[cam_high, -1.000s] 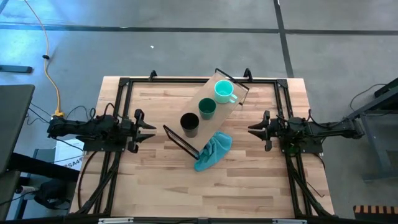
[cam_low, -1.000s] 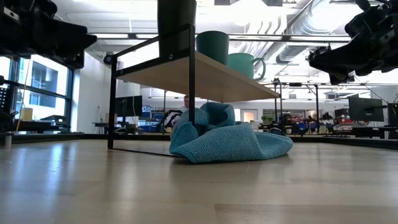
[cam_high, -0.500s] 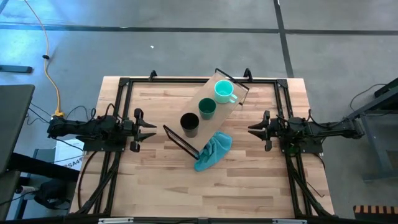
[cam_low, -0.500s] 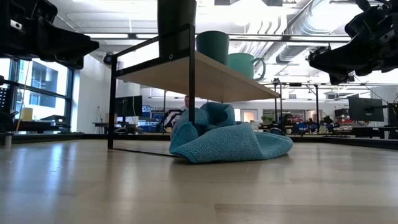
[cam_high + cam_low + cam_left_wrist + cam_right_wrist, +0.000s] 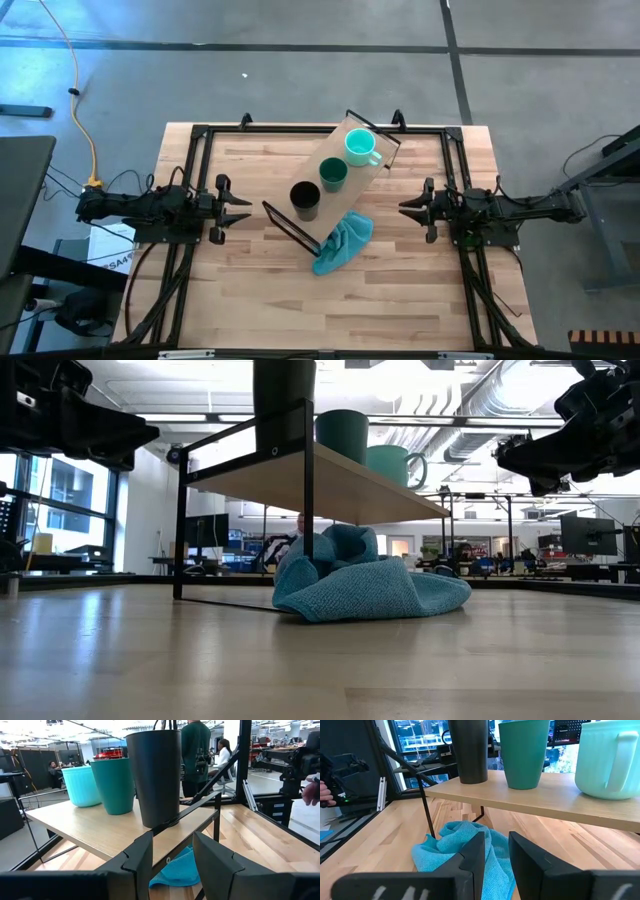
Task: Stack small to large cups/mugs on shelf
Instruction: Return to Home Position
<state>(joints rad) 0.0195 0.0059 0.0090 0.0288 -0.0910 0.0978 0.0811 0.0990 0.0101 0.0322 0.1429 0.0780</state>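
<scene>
The shelf (image 5: 322, 215), a light-wood board on black frame legs, stands slantwise at the table's middle. Three cups stand upright in a row on it, each on its base. The black cup (image 5: 305, 198) is nearest, the dark green cup (image 5: 333, 172) is in the middle, and the mint mug (image 5: 360, 147) with a side handle is farthest. My left gripper (image 5: 246, 208) hovers open and level to the left of the shelf, facing the black cup (image 5: 152, 775). My right gripper (image 5: 404, 209) hovers open and level to the right, facing the shelf (image 5: 545, 800). Neither touches anything.
A crumpled teal cloth (image 5: 340, 243) lies on the table against the shelf's near end, partly under the board (image 5: 340, 485). Black frame rails (image 5: 300, 130) run along the table's far and side edges. People show in the room beyond the table.
My left gripper has rolled a little about its own pointing line while staying in place. The cups, shelf and cloth have not moved.
</scene>
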